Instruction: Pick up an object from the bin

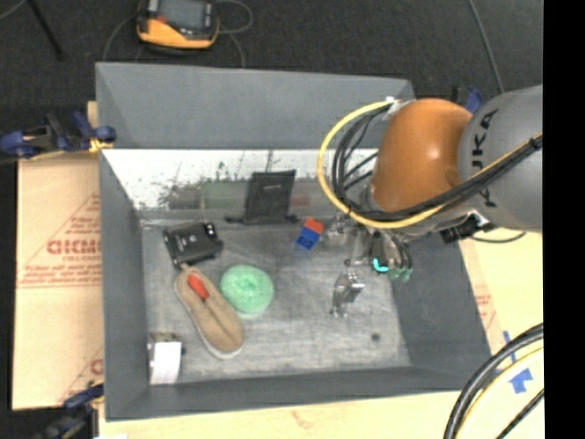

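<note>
I see gripper [344, 298] low over bare bin [274, 341] floor, rt of green round pad [247, 289]; can't tell if it's open/closed.

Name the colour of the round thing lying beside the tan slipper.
The round thing is pale green; the camera view shows it.

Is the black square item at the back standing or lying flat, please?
Standing: the black square item leans on edge against the bin's back wall.
</note>
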`<state>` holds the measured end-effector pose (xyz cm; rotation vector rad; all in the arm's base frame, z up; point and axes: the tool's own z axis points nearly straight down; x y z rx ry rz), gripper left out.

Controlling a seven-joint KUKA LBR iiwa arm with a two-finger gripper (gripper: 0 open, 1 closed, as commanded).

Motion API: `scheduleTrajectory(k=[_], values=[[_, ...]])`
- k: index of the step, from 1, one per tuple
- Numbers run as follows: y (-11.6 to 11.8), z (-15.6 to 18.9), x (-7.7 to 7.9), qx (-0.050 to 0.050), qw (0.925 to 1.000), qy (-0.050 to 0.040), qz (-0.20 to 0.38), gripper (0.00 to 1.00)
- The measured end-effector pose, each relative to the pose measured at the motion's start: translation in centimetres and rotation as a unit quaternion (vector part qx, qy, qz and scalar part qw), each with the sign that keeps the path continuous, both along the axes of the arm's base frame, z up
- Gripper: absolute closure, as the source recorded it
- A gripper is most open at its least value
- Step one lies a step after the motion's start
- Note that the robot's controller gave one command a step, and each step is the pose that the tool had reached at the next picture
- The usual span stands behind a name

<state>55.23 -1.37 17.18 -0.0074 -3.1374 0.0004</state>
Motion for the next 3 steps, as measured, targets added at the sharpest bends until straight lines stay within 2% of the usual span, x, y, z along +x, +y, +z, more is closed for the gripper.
scheduleTrajectory(k=[1,2,3], values=[[0.0,0.4,0.2,0.0,1.0,-0.004,0.0,0.0],[5.7,-5.4,1.4,0.001,0.9998,-0.0073,-0.017,0.0],[8.7,-8.4,0.8,0.0,1.0,-0.0009,-0.007,0.0]])
